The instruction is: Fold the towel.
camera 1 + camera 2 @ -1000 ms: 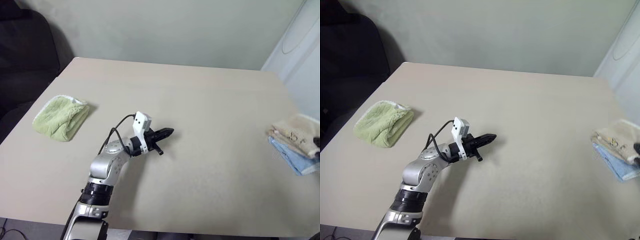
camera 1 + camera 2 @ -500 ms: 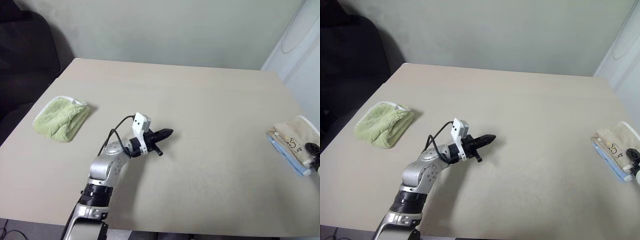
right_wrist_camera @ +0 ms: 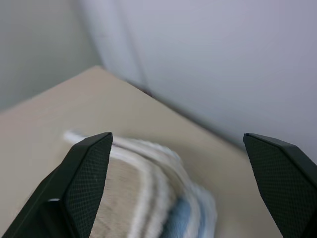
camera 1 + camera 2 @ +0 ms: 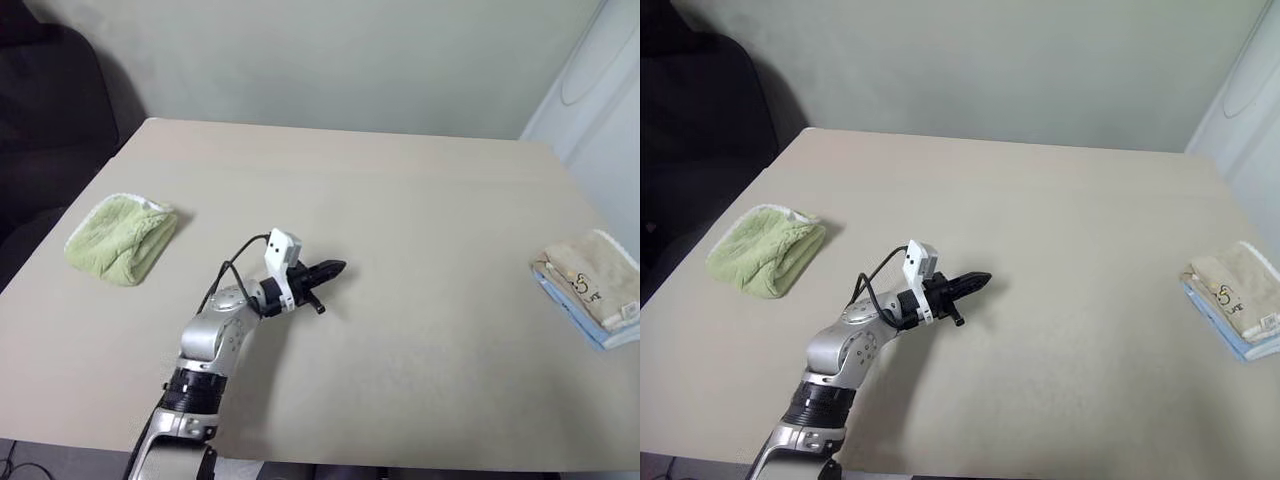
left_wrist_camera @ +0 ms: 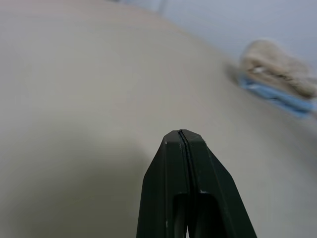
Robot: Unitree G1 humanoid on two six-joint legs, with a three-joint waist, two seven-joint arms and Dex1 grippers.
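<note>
The towel [image 4: 590, 281] lies folded into a thick, soft-cornered pad at about three o'clock on the table [image 4: 400, 230], close to the table's right edge. Its beige terry pile is rimmed with white corded edging, and a small white label [image 4: 628, 311] sticks out at its near right corner. Small dark embroidery [image 4: 582, 287] sits on the top face (the marks are too small to read as letters). The towel rests directly on top of a light blue cloth [image 4: 588, 325], whose flat, thinner edge peeks out along the near side.

At about nine o'clock, near the left edge, a light green terry cloth [image 4: 120, 237] lies bunched into a rounded, lumpy bundle with a white trim at its far corner. No writing shows on it.

The table is a smooth, matte beige slab with straight edges. Its wide middle and far half lie bare, from the green cloth across to the towel.

The left gripper [image 4: 333, 268] hovers low over the table near its centre, well apart from both cloths, its two black fingers [image 5: 171, 188] pressed flat together with nothing between them. In the right wrist view the right gripper [image 3: 190, 163] is drawing back from the towel, off its near right side, its two textured black fingers [image 3: 84, 173] spread wide and clear of the cloth.
</note>
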